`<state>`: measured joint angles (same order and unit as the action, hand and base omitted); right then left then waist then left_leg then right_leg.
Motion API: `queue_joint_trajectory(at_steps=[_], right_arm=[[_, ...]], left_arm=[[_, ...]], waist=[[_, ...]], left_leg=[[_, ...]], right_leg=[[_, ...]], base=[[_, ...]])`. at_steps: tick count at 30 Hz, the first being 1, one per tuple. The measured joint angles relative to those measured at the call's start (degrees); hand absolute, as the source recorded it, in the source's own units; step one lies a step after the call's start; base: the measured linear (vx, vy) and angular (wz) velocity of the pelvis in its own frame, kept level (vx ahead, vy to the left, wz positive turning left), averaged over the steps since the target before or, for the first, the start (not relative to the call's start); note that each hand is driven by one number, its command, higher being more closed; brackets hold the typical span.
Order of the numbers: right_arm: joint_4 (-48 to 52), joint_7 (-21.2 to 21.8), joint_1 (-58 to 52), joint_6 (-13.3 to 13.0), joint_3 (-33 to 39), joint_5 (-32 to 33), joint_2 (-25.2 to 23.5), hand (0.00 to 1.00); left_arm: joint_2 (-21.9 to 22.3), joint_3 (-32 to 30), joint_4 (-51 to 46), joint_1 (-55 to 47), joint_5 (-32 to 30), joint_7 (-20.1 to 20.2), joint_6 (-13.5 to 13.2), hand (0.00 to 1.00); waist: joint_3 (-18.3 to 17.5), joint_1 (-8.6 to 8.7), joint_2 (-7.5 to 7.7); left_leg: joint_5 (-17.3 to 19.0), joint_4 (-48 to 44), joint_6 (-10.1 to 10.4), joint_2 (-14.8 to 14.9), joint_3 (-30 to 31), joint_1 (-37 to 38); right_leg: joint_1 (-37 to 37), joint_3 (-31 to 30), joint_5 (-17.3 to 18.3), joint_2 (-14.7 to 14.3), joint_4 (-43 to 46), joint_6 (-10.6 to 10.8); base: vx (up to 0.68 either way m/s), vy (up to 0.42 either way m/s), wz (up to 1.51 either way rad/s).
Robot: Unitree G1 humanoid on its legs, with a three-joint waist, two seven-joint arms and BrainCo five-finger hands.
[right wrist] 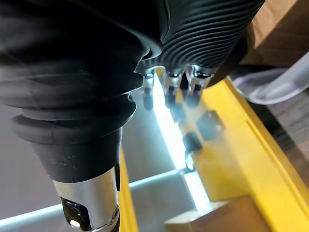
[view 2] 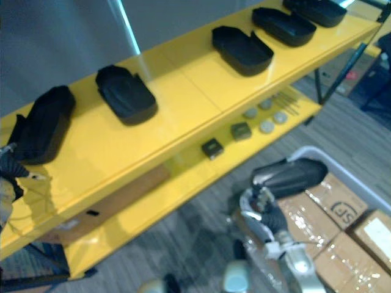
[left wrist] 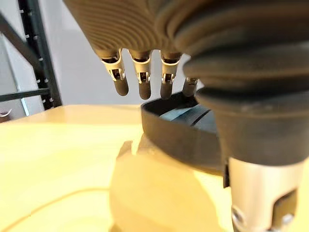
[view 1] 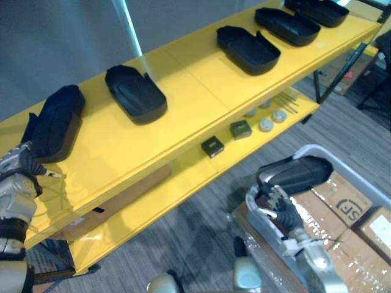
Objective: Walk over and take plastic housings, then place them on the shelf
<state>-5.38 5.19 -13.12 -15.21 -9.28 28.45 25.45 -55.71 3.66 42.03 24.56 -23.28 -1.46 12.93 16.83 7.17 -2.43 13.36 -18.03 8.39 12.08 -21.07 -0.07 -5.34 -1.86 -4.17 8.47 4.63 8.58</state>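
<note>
Yellow shelf [view 1: 183, 91] top carries five housings [view 1: 135, 93] in a row; your left hand [view 1: 17, 177] hovers at its left edge, fingers straight and empty, just beside the end housing [view 1: 55, 122]; your right hand [view 1: 278, 207], off the front edge, is open beside a sixth housing [view 1: 293, 174], not yet placed.

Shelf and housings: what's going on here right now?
Five black housings lie in a row on the top level of the yellow shelf. The robot's left hand is open at the leftmost housing, which rests on the shelf. Its right hand is low by the grey bin, against a further housing; whether it grips it is unclear.
</note>
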Motion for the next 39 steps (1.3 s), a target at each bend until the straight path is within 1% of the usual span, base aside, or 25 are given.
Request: queue_joint_trajectory(at_steps=[2, 6, 9, 10, 11, 12, 13, 15, 16, 17, 19, 21, 25, 29, 34, 38, 39], right_arm=[[0.34, 0.12, 0.32, 0.02, 0.02, 0.00, 0.00, 0.00], [0.40, 0.22, 0.63, 0.40, 0.12, 0.02, 0.00, 0.00], [0.68, 1.22, 1.18, 0.46, 0.25, 0.02, 0.01, 0.00], [0.84, 1.42, 1.26, 0.46, 0.29, 0.02, 0.01, 0.00], [0.84, 1.77, 1.31, 0.46, 0.50, 0.02, 0.02, 0.00], [0.85, 2.19, 1.50, 0.46, 0.73, 0.02, 0.03, 0.00], [0.91, 2.55, 1.66, 0.46, 1.40, 0.02, 0.06, 0.00], [1.11, 2.70, 2.11, 0.46, 2.49, 0.04, 0.25, 0.00], [1.46, 2.88, 2.23, 0.46, 3.06, 0.05, 0.34, 0.00], [2.14, 3.27, 2.24, 0.46, 3.35, 0.05, 0.52, 0.00], [2.60, 3.61, 2.21, 0.46, 3.54, 0.04, 0.85, 0.00], [2.61, 3.61, 2.24, 0.46, 3.73, 0.05, 1.01, 0.00], [2.61, 3.62, 2.10, 0.46, 3.73, 0.04, 1.01, 0.00], [2.61, 3.60, 2.07, 0.47, 3.73, 0.03, 1.01, 0.00], [2.74, 3.55, 2.01, 0.47, 3.70, 0.03, 1.00, 0.00], [2.74, 3.53, 1.63, 0.47, 3.70, 0.04, 1.01, 0.00], [2.74, 3.54, 1.53, 0.47, 3.70, 0.04, 1.01, 0.00]], left_arm=[[0.14, 0.00, 0.66, 0.11, -0.05, 0.68, -0.26, 1.00], [0.27, -0.39, 1.84, 1.66, -0.19, 0.33, -0.44, 1.00], [0.63, -0.38, 1.89, 2.49, 0.00, -0.29, -2.54, 1.00], [1.75, -0.38, 1.99, 2.49, 0.30, -0.77, -2.77, 1.00], [2.93, -0.38, 2.19, 2.41, 0.38, -2.11, -2.75, 1.00], [3.07, -0.39, 2.15, 2.43, 0.43, -2.75, -2.89, 1.00], [3.06, -0.39, 2.12, 2.60, 0.43, -3.90, -3.08, 1.00], [3.25, -0.37, 2.13, 2.53, 0.48, -4.70, -3.39, 1.00], [3.34, -0.32, 1.93, 2.60, 0.48, -4.73, -4.59, 1.00], [3.86, -0.31, 1.92, 2.96, 0.48, -4.74, -4.95, 1.00], [4.68, -0.29, 1.92, 3.60, 0.51, -4.85, -5.01, 1.00], [5.05, -0.09, 2.06, 3.60, 0.74, -4.59, -5.01, 1.00], [5.57, -0.07, 2.09, 3.51, 0.83, -4.31, -4.99, 1.00], [5.95, -0.07, 2.14, 3.47, 0.89, -3.68, -4.40, 1.00], [6.47, -0.07, 2.13, 3.47, 0.39, -3.12, -4.39, 1.00], [6.47, -0.07, 2.08, 3.47, -0.69, -3.17, -5.32, 1.00], [6.47, -0.07, 2.08, 3.46, -1.77, -3.23, -5.69, 1.00]], waist=[[0.08, 0.03, 0.28], [0.15, 0.13, 0.32], [1.32, 0.44, 0.44], [1.38, 0.69, 0.42], [1.43, 0.90, 0.35], [1.43, 0.96, 0.35], [1.55, 1.07, 0.23], [2.42, 1.36, -0.17], [3.06, 1.65, -0.47], [3.29, 1.84, -0.72], [3.50, 2.00, -1.10], [3.72, 2.61, -1.39], [3.76, 2.73, -1.45], [3.92, 2.91, -1.75], [3.94, 2.90, -1.79], [3.95, 2.93, -1.81], [3.95, 2.93, -1.82]], left_leg=[[0.00, -0.21, 0.00, -0.04, -0.12, -0.16], [0.00, -0.45, 0.00, -0.01, -0.14, -0.06], [0.04, -0.67, 0.00, 0.02, -0.20, -0.07], [0.06, -0.81, -0.02, 0.06, -0.21, -0.26], [0.07, -1.03, 0.00, 0.17, -0.22, -0.54], [0.08, -1.19, 0.01, 0.24, -0.24, -1.04], [0.09, -1.49, 0.02, 0.29, -0.42, -1.23], [0.08, -1.52, 0.00, 0.25, -1.01, -1.00], [0.09, -1.53, -0.02, 0.21, -1.09, -1.02], [0.09, -1.53, -0.03, 0.22, -1.28, -1.08], [0.06, -1.49, -0.05, 0.23, -1.44, -1.16], [0.06, -1.41, -0.05, 0.17, -1.44, -1.13], [-0.07, -0.83, -0.10, -0.10, -1.43, -0.95], [-0.31, -0.44, -0.24, -0.79, -1.38, -0.82], [-0.31, -0.51, -0.24, -0.79, -1.34, -0.80], [-0.28, -0.61, -0.23, -0.72, -1.27, -0.80], [-0.28, -0.60, -0.23, -0.70, -1.25, -0.82]], right_leg=[[-0.71, -0.23, 0.00, 0.01, 0.32, 0.00], [-0.73, -0.34, 0.03, -0.04, 0.57, -0.05], [-0.77, -0.52, 0.10, -0.04, 0.95, -0.13], [-1.04, -0.52, 0.10, -0.05, 0.99, -0.14], [-1.34, -0.57, 0.10, -0.15, 1.22, -0.14], [-1.69, -0.66, 0.11, -0.21, 1.44, -0.15], [-2.44, -1.00, 0.11, -0.30, 1.83, -0.15], [-2.77, -1.54, 0.12, -0.31, 2.27, -0.13], [-2.89, -1.61, 0.13, -0.27, 2.49, -0.12], [-3.29, -1.78, 0.16, -0.29, 2.75, -0.11], [-3.61, -2.00, 0.16, -0.36, 2.96, -0.11], [-3.61, -2.02, 0.40, -0.30, 3.33, 0.04], [-3.68, -2.01, 0.68, -0.14, 3.73, 0.14], [-3.96, -1.98, 0.70, 0.40, 3.71, 0.19], [-3.87, -1.91, 0.70, 0.43, 3.57, 0.18], [-3.67, -1.84, 0.69, 0.43, 3.46, 0.19], [-3.64, -1.81, 0.68, 0.43, 3.42, 0.20]], base=[[0.00, 0.003, -0.04], [-0.01, 0.012, -0.01], [-0.03, 0.017, -0.02], [-0.05, 0.027, -0.01], [-0.04, 0.026, -0.02], [-0.03, 0.020, -0.05], [-0.03, 0.024, -0.13], [-0.03, 0.028, -0.13], [-0.03, 0.031, -0.07], [-0.04, 0.032, -0.09], [-0.02, 0.021, -0.06], [0.00, 0.000, 0.00], [0.00, 0.016, 0.01], [0.01, 0.044, 0.04], [0.00, 0.029, 0.01], [0.00, 0.000, 0.00], [0.00, 0.000, 0.00]])
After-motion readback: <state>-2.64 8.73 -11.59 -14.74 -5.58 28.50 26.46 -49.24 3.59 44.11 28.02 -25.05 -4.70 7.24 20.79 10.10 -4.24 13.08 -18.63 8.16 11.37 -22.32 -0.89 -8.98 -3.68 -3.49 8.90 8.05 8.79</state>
